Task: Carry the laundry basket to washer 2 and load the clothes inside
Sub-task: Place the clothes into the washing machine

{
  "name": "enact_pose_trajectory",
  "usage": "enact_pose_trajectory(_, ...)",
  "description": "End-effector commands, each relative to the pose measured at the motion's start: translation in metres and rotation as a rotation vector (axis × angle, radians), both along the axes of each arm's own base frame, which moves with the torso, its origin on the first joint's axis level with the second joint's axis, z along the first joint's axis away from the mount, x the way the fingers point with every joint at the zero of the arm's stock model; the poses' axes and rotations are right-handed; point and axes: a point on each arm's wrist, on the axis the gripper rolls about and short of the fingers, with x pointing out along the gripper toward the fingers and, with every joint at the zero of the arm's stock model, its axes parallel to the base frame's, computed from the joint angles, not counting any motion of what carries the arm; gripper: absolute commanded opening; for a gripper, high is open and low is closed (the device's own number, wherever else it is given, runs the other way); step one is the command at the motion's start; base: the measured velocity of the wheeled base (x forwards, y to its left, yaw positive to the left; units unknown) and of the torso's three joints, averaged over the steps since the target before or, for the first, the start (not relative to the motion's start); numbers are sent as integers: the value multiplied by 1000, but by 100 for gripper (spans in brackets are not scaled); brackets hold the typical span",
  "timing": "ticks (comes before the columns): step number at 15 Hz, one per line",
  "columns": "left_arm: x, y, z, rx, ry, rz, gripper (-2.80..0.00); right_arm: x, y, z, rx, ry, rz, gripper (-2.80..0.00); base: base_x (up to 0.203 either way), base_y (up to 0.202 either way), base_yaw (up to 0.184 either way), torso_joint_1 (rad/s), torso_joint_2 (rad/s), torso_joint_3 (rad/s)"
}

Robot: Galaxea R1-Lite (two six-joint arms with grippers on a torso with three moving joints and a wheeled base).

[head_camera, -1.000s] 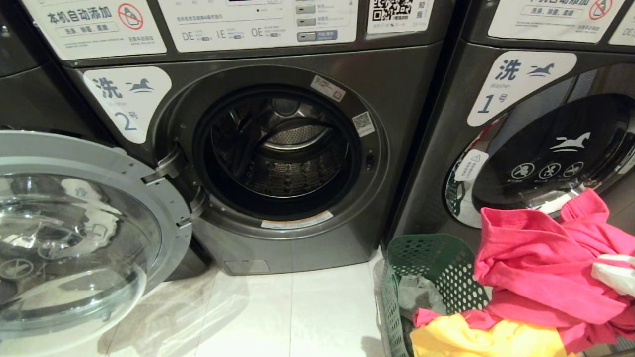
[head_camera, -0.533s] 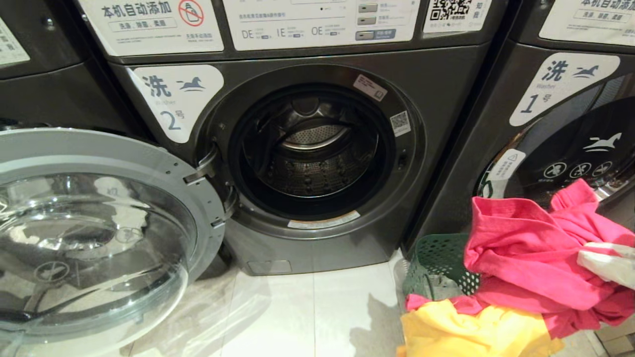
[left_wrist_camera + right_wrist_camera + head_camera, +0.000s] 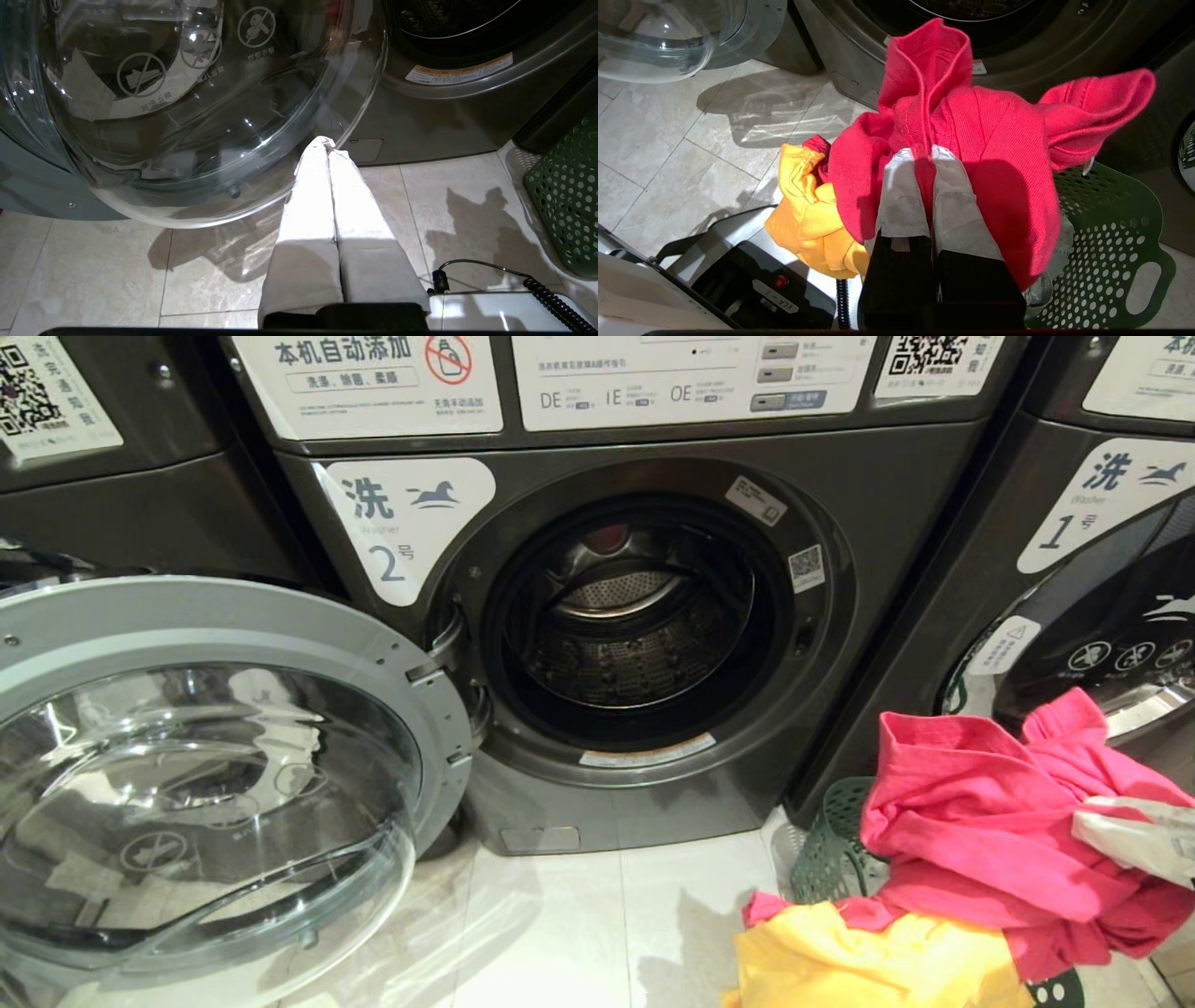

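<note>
Washer 2 point(image 3: 392, 523) stands ahead with its round glass door point(image 3: 215, 784) swung wide open to the left. Its drum point(image 3: 635, 625) holds nothing. My right gripper point(image 3: 1088, 821) is shut on the pink-red garment point(image 3: 980, 821), bunched above the green laundry basket point(image 3: 836, 859) at the lower right. A yellow garment point(image 3: 868, 961) hangs below the pink-red one, over the basket's near side. In the right wrist view the fingers point(image 3: 901, 196) pinch a pink-red fold point(image 3: 999, 140), and grey cloth point(image 3: 1059, 242) lies in the basket point(image 3: 1111, 242). My left gripper point(image 3: 329, 144) is shut on nothing, low beside the door glass.
Washer 1 point(image 3: 1092, 569) with its door shut stands right behind the basket. Another dark washer point(image 3: 112, 476) is at the far left. Pale floor tiles point(image 3: 597, 933) stretch in front of washer 2. My own base point(image 3: 738, 280) sits under the hanging yellow cloth.
The whole head view has slid to the right, so the camera moved and washer 2 now sits nearer the middle. The held pink-red and yellow clothes now cover more of the basket.
</note>
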Motion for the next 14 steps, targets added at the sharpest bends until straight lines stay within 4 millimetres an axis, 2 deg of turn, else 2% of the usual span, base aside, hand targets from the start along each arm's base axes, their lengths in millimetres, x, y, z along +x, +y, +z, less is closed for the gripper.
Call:
enact_pose_trajectory(1, 0, 0, 0, 1, 0, 0, -280, 1, 1, 0, -6, 5, 0, -280, 0, 0, 0, 0, 0, 0)
enact_pose_trajectory(4, 0, 0, 0, 3, 0, 0, -280, 7, 6, -2, -15, 21, -9, -280, 0, 0, 0, 1, 2, -29)
enact_pose_trajectory(9, 0, 0, 0, 3, 0, 1, -280, 24, 20, -2, -1, -18, -55, -280, 0, 0, 0, 5, -1, -173)
enact_pose_trajectory(14, 0, 0, 0, 3, 0, 0, -280, 26, 21, -4, -5, -12, -55, -280, 0, 0, 0, 5, 1, -195)
